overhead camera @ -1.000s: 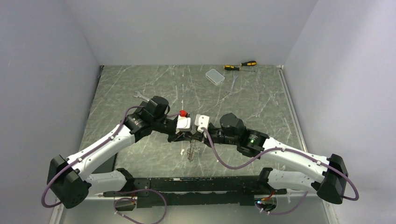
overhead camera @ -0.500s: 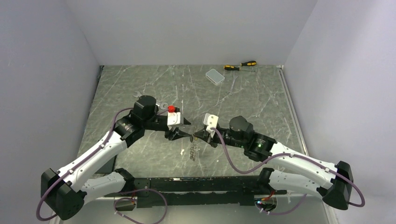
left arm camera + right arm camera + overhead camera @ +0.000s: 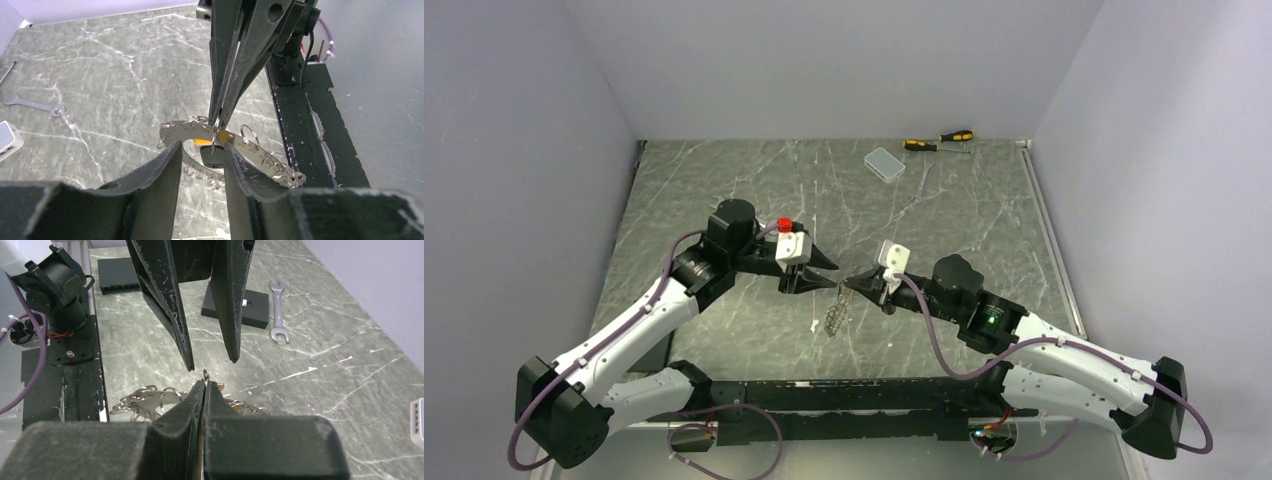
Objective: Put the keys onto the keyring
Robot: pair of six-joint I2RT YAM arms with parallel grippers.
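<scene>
The keyring (image 3: 250, 150), a thin silvery loop edged with small split rings, hangs well above the table under my right gripper (image 3: 853, 283). It also shows in the top view (image 3: 834, 318) and the right wrist view (image 3: 145, 399). My right gripper (image 3: 206, 383) is shut on one small ring at the loop's top. A yellow key head (image 3: 202, 142) and a black key head (image 3: 213, 158) hang inside the loop. I cannot make out the pale key. My left gripper (image 3: 825, 273) is open and empty, with its fingertips (image 3: 175, 150) either side of the loop.
A silver spanner (image 3: 277, 332) and a flat black block (image 3: 235, 307) lie beyond the left arm. A white box (image 3: 884, 163) and yellow-and-black screwdrivers (image 3: 939, 140) sit at the back. The black base rail (image 3: 300, 135) runs along the near edge.
The two grippers were together at the keyring; the left gripper has opened wider and risen. The right arm has risen, still holding the hanging keyring.
</scene>
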